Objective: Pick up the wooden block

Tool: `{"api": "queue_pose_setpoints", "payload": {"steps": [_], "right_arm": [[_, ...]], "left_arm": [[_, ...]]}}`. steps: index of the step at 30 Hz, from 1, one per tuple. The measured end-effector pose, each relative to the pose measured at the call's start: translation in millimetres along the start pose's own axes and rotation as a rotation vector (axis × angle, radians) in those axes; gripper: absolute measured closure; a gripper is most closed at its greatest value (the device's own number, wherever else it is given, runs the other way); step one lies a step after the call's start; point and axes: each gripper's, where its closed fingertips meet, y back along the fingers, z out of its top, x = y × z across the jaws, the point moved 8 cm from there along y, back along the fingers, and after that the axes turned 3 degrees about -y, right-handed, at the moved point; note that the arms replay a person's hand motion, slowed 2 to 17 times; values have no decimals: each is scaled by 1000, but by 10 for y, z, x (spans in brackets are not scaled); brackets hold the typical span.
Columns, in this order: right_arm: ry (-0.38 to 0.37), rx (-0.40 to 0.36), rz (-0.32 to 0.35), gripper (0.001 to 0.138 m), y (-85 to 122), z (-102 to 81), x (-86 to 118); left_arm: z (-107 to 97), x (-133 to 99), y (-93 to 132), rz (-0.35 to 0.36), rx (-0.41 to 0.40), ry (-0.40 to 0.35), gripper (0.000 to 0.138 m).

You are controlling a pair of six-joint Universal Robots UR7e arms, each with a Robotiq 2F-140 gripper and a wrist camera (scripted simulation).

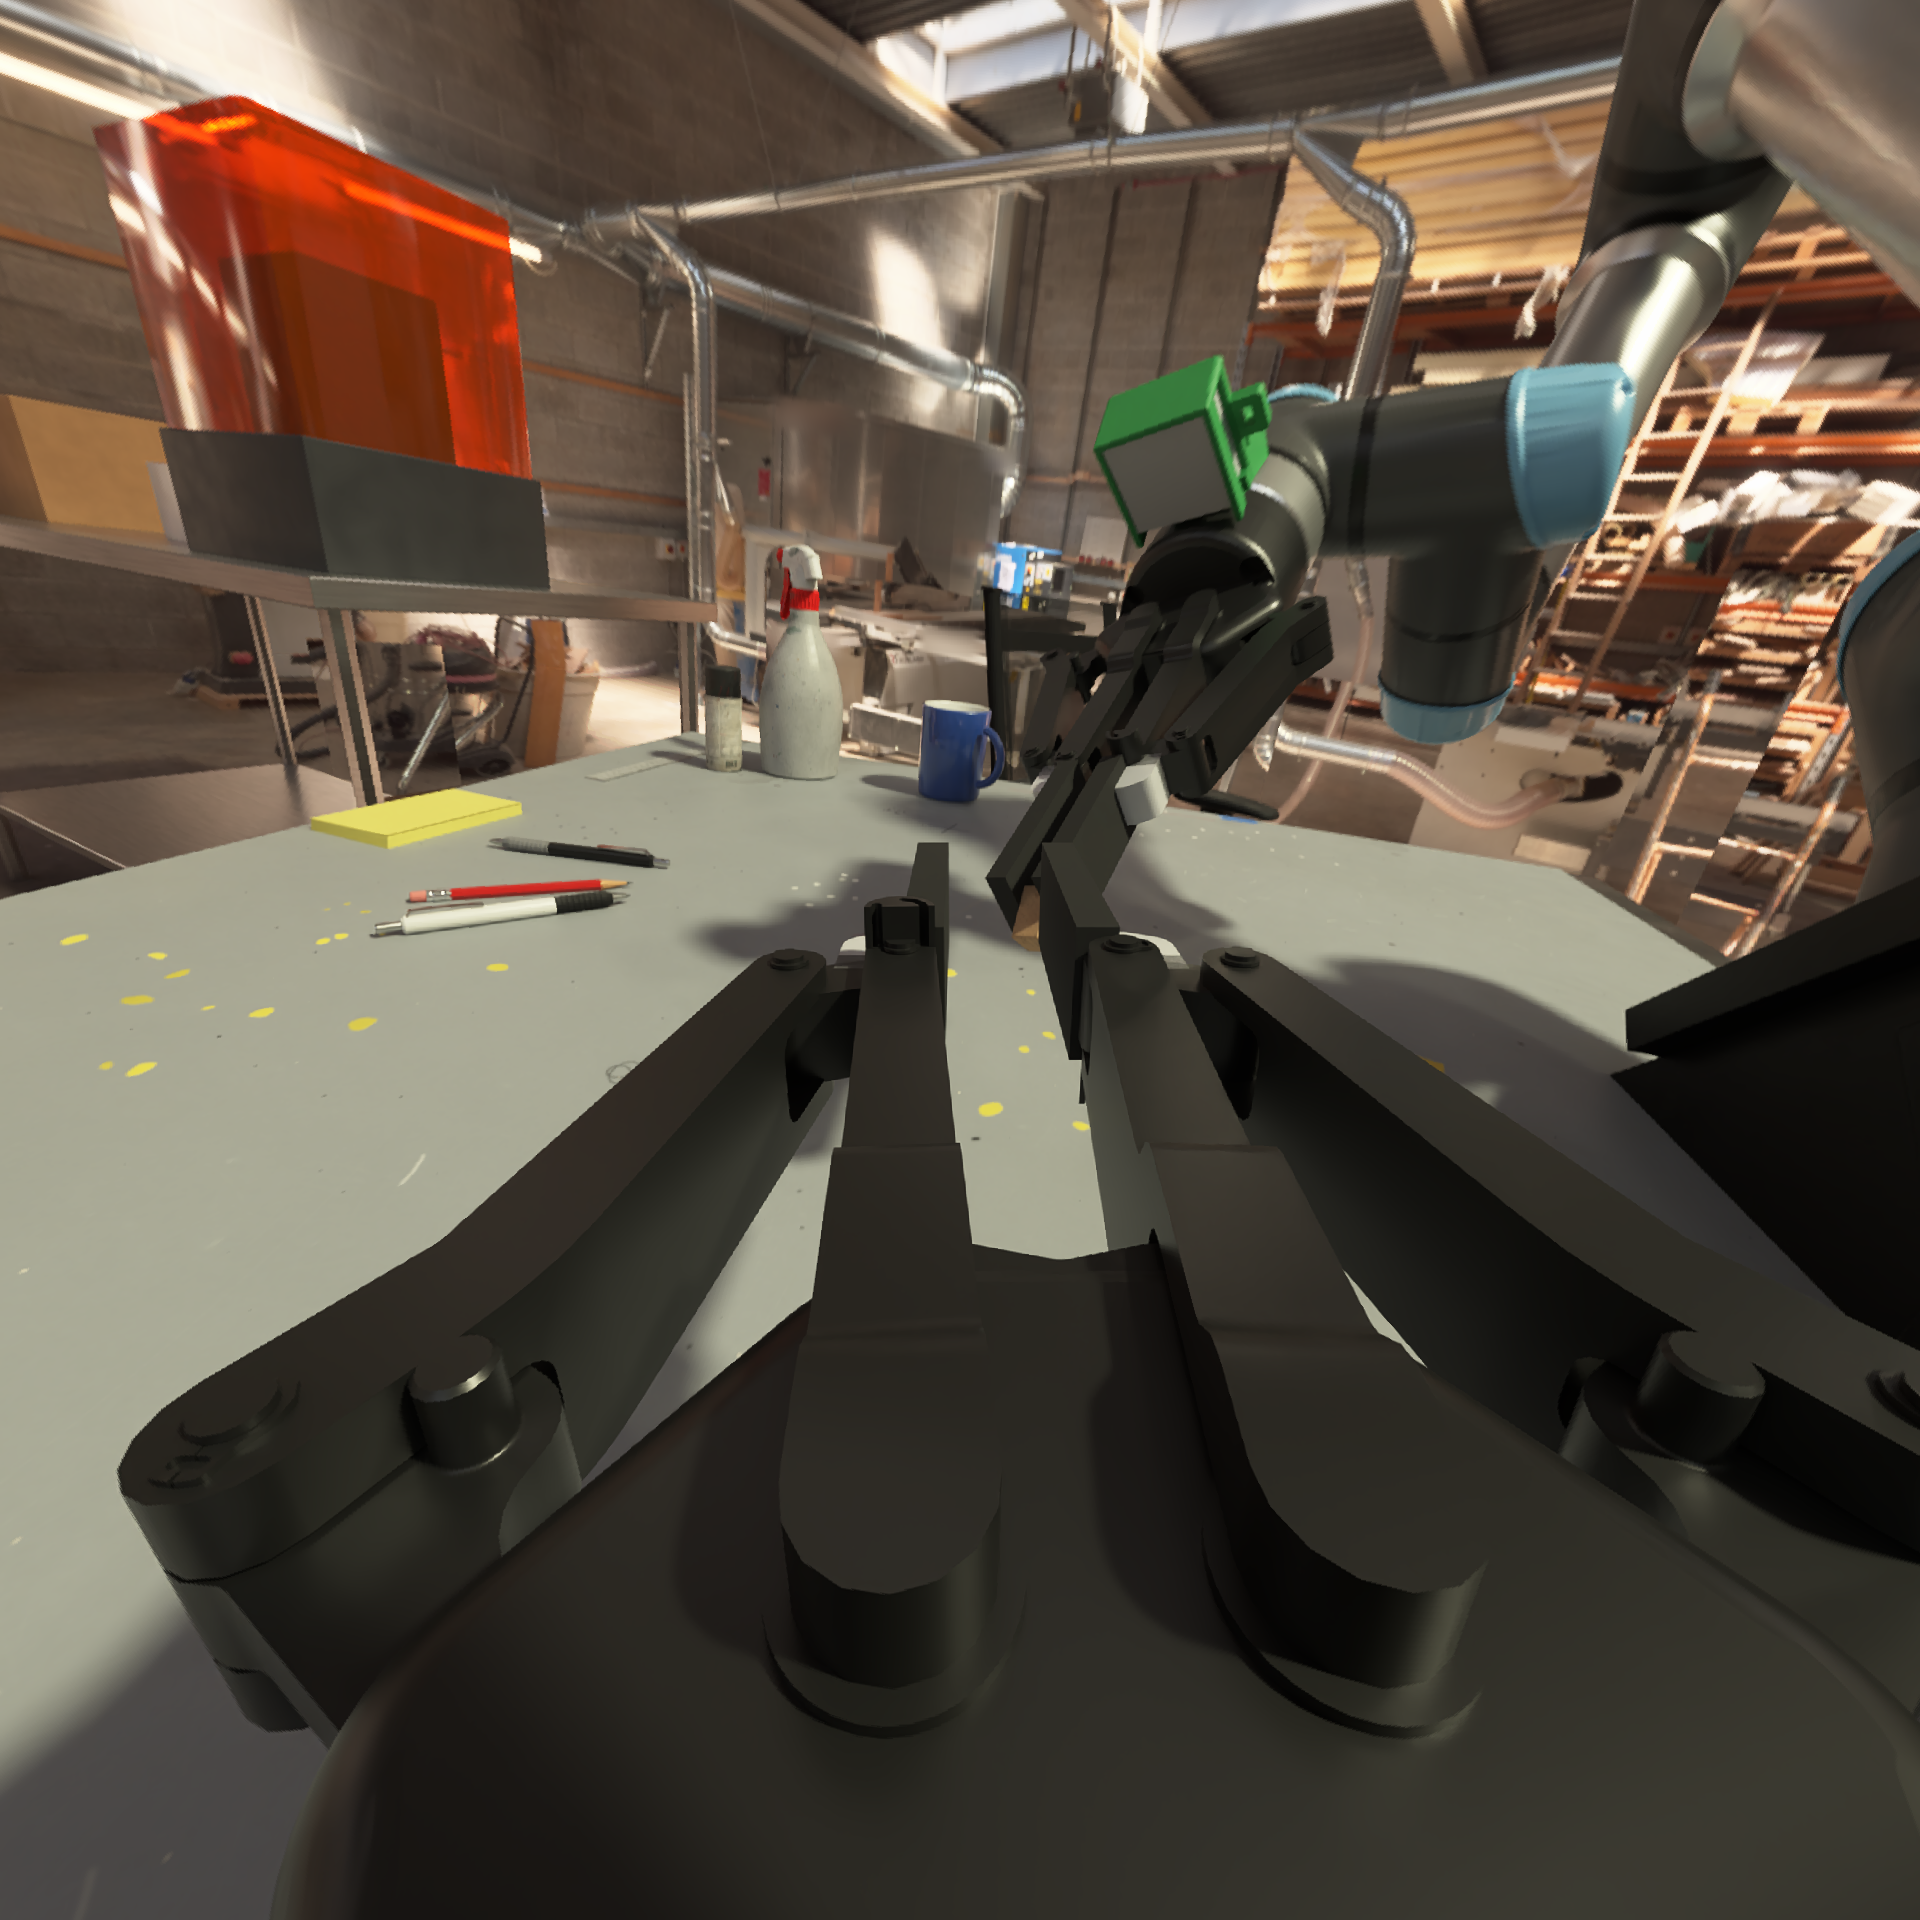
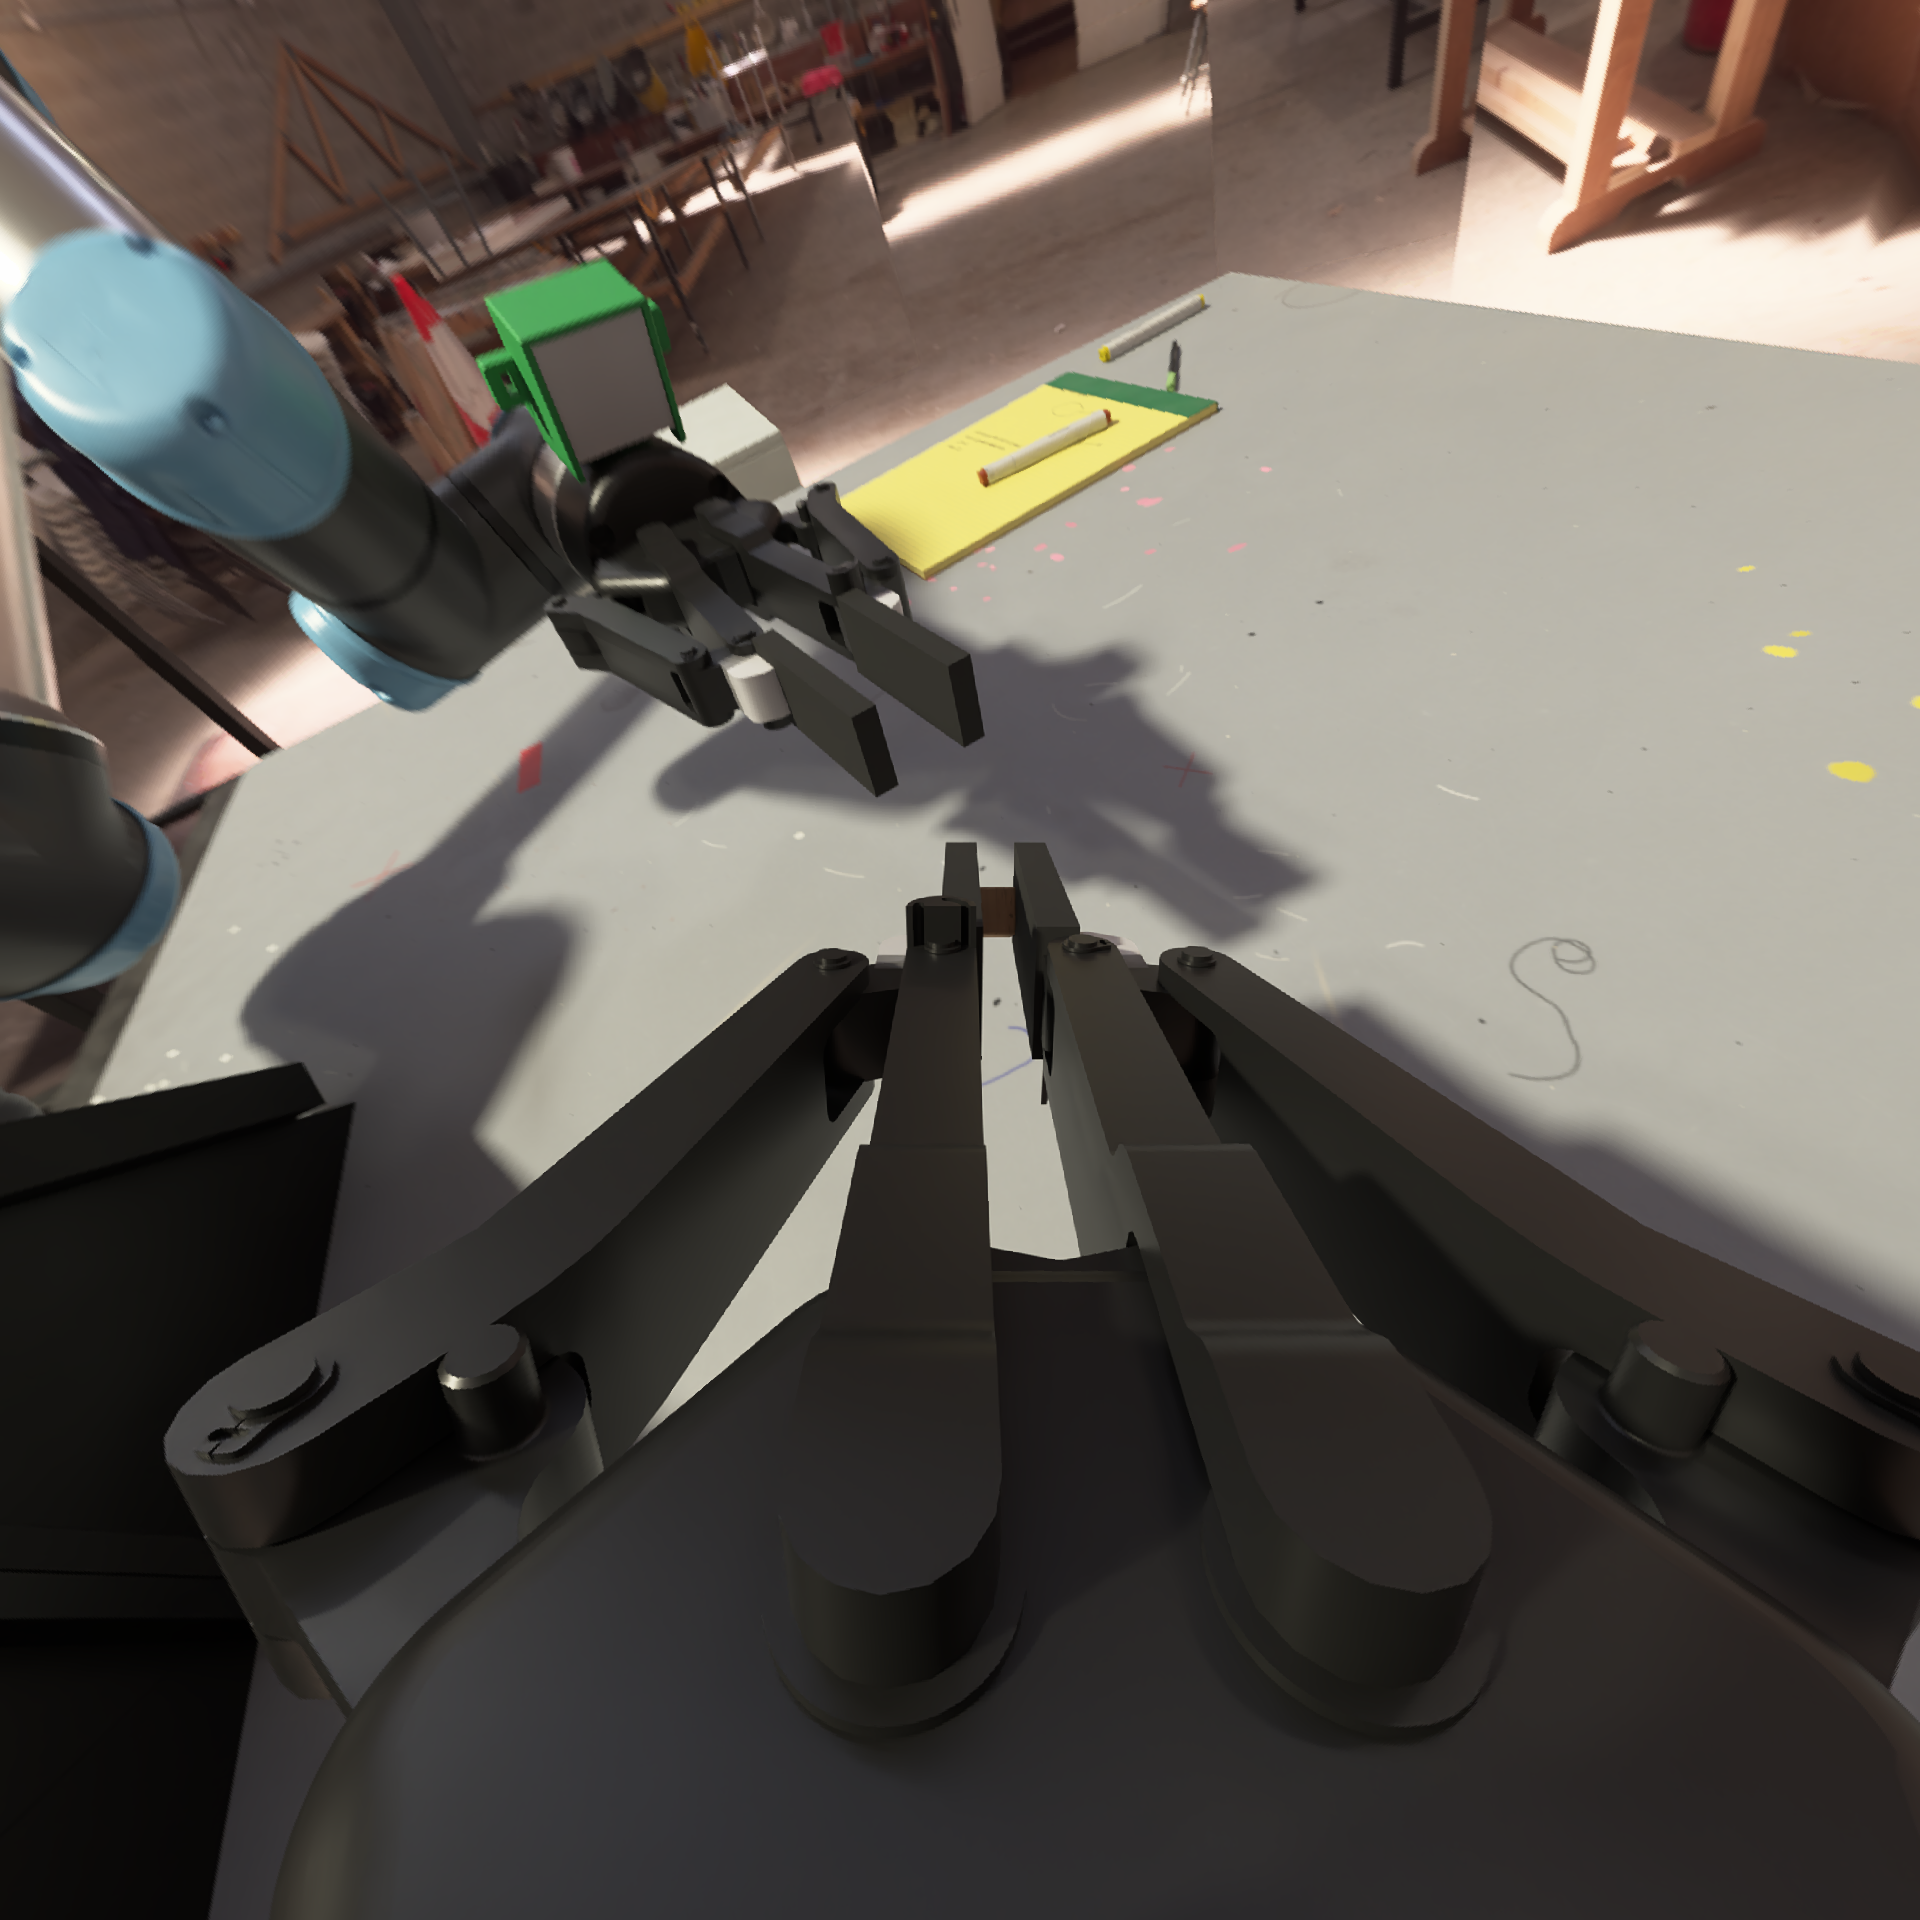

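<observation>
Wooden block (image 2: 997, 918) clamped between your right gripper (image 2: 997, 883) fingertips, raised off grey table (image 2: 1455, 831), so lift looks done. Your left gripper (image 2: 914, 727) hangs nearby, fingers apart, empty, clear of block.

This is an industrial workshop, shown by a grey worktable (image 1: 260, 1122) flecked with yellow paint under the left gripper (image 1: 997, 904), bare block walls and silver ventilation ducts (image 1: 935, 358) high beyond its fingertips. Ahead and to the right of that claw stand wooden storage racks (image 1: 1704, 582), while up to its left an orange translucent enclosure (image 1: 322, 281) sits on a metal shelf. Farther along the table beyond the claw are a spray bottle (image 1: 798, 675), a blue mug (image 1: 958, 750) and pens (image 1: 499, 906).
</observation>
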Motion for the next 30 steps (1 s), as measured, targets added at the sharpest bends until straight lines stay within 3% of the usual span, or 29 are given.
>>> {"api": "queue_pose_setpoints", "payload": {"steps": [17, 30], "right_arm": [[102, 146, -238, 129, -3, -423, 33], [147, 237, -302, 129, -29, -539, -86]], "left_arm": [[-147, 44, 107, 13, 209, -92, 132], [-270, 14, 2, -52, 313, -137, 138]]}}
